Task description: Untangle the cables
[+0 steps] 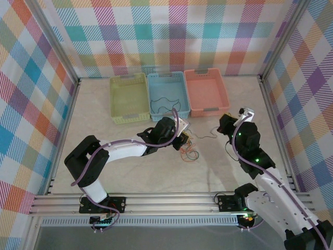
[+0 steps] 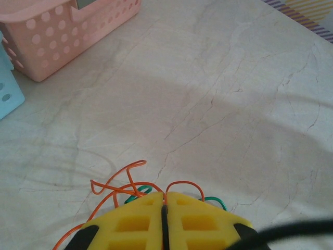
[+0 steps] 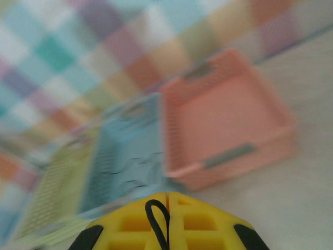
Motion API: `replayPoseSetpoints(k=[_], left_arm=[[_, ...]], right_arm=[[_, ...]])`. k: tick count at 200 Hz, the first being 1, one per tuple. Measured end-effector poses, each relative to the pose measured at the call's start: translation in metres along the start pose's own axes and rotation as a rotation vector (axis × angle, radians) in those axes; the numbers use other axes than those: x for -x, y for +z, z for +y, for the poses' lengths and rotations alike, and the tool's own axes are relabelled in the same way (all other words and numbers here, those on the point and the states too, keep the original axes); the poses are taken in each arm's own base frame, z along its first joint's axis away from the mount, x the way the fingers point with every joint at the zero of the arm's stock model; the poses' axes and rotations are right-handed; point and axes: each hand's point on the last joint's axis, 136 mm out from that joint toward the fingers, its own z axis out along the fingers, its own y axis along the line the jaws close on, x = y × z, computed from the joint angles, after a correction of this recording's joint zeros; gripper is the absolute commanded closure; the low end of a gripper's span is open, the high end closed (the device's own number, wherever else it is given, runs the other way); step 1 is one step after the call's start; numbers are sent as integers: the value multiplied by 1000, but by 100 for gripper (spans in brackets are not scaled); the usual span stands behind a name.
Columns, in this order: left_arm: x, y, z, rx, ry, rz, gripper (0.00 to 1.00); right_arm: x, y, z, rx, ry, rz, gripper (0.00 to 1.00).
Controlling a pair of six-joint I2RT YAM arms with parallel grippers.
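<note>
Task judged partly done. One dark wavy strand [image 1: 165, 102] lies alone in the blue basket [image 1: 150, 96], the middle of three along the far side. I can make out nothing in the yellow-green basket [image 1: 112, 99] to its left or the pink basket [image 1: 207, 72] to its right. The unsorted bundle [image 1: 188, 152] sits on the table [image 1: 130, 172], just near of the blue and pink baskets. In it an orange cable [image 2: 181, 182] loops over itself with a green cable [image 2: 134, 191] threaded through. The left gripper [image 2: 164, 195] is down on this bundle with its jaws pressed together. The orange loops run into the seam at the tips, so I judge it pinched on the orange cable. The right gripper [image 3: 167, 196] stands to the right, jaws likewise closed, with a black cable [image 3: 156, 216] nipped between them. From above, a thin black line runs from it leftward towards the bundle; whether it is free of the knot I cannot tell. Outstanding: part orange from green, clear the black, set each aside. There is bare table to the left, right and near of the bundle for drawing strands apart. The limits are the basket rims just beyond, the patterned wall [image 1: 299, 104] close to the right arm, and the metal rail [image 1: 156, 200] at the near edge.
</note>
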Motion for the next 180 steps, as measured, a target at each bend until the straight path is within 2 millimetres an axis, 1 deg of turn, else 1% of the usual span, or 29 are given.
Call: replayPoseSetpoints(k=[6,15,20,28,33,40,48,64,82,103,126,147,180], left_arm=[[0,0,0,0,0,1,93],[0,0,0,1,-1,1,94],[0,0,0,0,-1,1,94],[0,0,0,1,-1,1,94],[0,0,0,1,-1,1,94],[0,0,0,1,-1,1,94],[0,0,0,2,-1,1,94],[0,0,1,7,-1,0,94],[0,0,1,8,-1,0,94],[0,0,2,12,-1,-1,94],[0,0,3,20,-1,-2,94],[-1,-3,7,43,-4,-5,94],[-3,-15,15,94,-15,-21,94]], right_arm=[[-4,3,-17,-60,-2,-6,75],[-9,5,-36,-126,-7,-12,60],[-11,6,-46,-160,-14,-14,53],[-15,7,-59,-208,-15,-11,49],[-17,8,-64,-223,-23,-7,47],[-20,9,-66,-229,-27,-3,44],[-22,10,-65,-213,-32,4,42],[-26,13,-53,-144,-47,29,39],[-29,15,-32,-30,-72,61,38],[-38,16,-8,111,-122,110,40],[-48,10,21,293,-167,145,42],[-62,6,41,437,-197,193,44],[-88,10,63,608,-227,291,43]])
